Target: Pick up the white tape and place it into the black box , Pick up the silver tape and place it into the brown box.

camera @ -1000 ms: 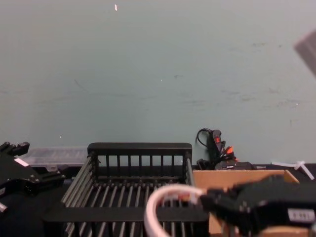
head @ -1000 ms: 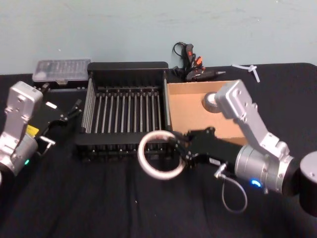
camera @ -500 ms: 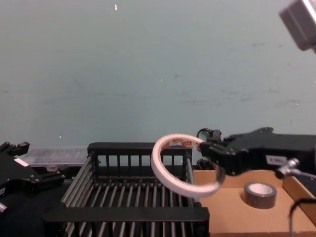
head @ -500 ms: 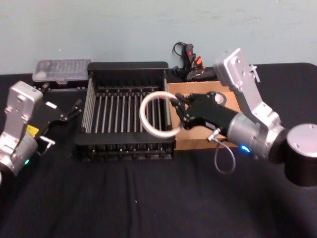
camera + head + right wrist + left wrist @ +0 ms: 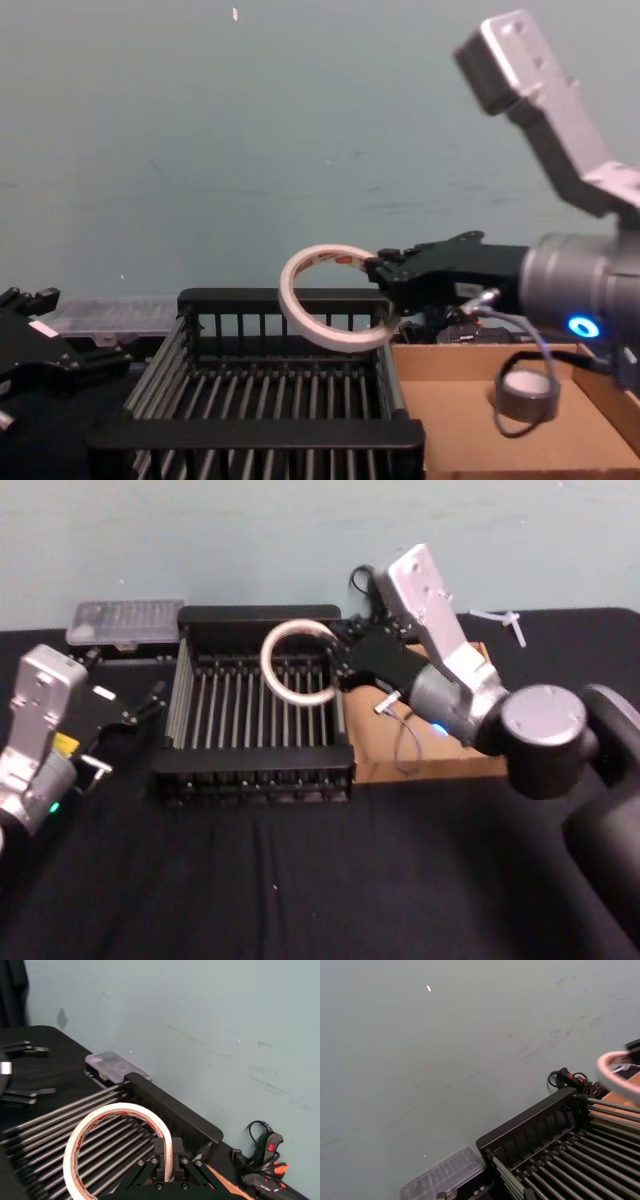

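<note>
Your right gripper was clenched on the white tape, holding it in the air above the black box, toward its 1 o'clock corner. Released there, the ring could have clipped the crate's 3 o'clock rim and rolled toward the brown box. Your left gripper sat idle, fingers parted, at 9 o'clock.

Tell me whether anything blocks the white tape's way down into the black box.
Nothing visible does. The right gripper holds the white tape in the air above the black box, over its right rear part. The crate is open-topped, and the slatted floor beneath the roll looks bare. The left gripper sits outside the crate's left wall.
</note>
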Controlling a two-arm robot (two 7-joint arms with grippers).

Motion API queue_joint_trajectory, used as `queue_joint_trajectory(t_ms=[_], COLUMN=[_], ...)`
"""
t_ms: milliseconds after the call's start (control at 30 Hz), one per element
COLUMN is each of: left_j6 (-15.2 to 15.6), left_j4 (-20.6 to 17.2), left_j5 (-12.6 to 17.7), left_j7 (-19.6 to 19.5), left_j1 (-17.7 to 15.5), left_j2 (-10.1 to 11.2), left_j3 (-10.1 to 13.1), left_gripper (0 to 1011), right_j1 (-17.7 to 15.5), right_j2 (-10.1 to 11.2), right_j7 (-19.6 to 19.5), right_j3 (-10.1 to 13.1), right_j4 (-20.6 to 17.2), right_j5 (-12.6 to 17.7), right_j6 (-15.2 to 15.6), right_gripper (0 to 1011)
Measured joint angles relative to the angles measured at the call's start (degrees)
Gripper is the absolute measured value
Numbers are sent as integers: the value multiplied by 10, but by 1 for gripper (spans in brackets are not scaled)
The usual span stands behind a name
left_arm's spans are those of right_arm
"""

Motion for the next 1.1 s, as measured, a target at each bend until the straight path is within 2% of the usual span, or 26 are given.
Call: queue_joint_trajectory(t_ms=[200,300,533,667,933,1033,1100], left_j6=[0,0,0,0,0,0,0], left_j4=[0,0,0,0,0,0,0], left_j5=[0,0,0,0,0,0,0], left_j7=[0,0,0,0,0,0,0], left_j1=[0,0,0,0,0,0,0], left_j2=[0,0,0,0,0,0,0], left_j3=[0,0,0,0,0,0,0], left_gripper=[1001,1001,1001,1001,1001,1001,1001], right_j1=[33,52,72,77,76,76,76], right_j2=[-29,-48,-71,-78,-76,-76,-76], right_j7=[-6,-12,-18,-19,-19,-19,-19], right_j3=[-8,-13,-16,-17,-16,-16,-16], right_j4=[73,121,181,194,192,192,191], right_j5=[-21,-36,-54,-61,-60,-60,-60], right_j6=[-26,-42,-64,-66,-66,-66,-66], right_gripper=[97,98,97,97,97,129,197])
